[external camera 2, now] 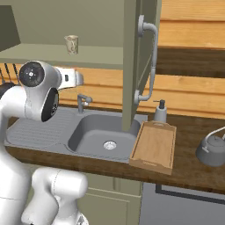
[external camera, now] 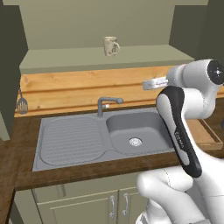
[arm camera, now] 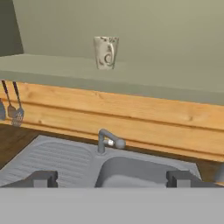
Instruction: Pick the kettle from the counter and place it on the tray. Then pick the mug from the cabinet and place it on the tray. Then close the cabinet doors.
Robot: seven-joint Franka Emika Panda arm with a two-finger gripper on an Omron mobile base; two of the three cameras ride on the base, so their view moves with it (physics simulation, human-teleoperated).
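We find the kettle (external camera 2: pixel 212 150) on the dark counter (external camera 2: pixel 193 171), well to the right of the tray (external camera 2: pixel 154 145), which lies bare beside the sink (external camera 2: pixel 103 138). So the first step looks undone to us. The mug (external camera: pixel 110 45) stands upright on the pale shelf of the open cabinet (external camera: pixel 105 59), one door (external camera 2: pixel 138 61) swung out over the basin.

Our gripper (arm camera: pixel 112 178) is spread wide with nothing between the tips, pointing at the tap (arm camera: pixel 107 141) and the mug above it.

We judge the kettle rigid metal, light when empty, its round body slippery for two narrow fingers. The thin arched wire handle seems the surest hold, though the kettle may swing under it. The mug looks stiff and breakable; its rim or wall would suit better than the small loop.

The picture's edge cuts off the kettle's right side, and its handle shows only as a pale curve. The mug's handle and mark are blurred
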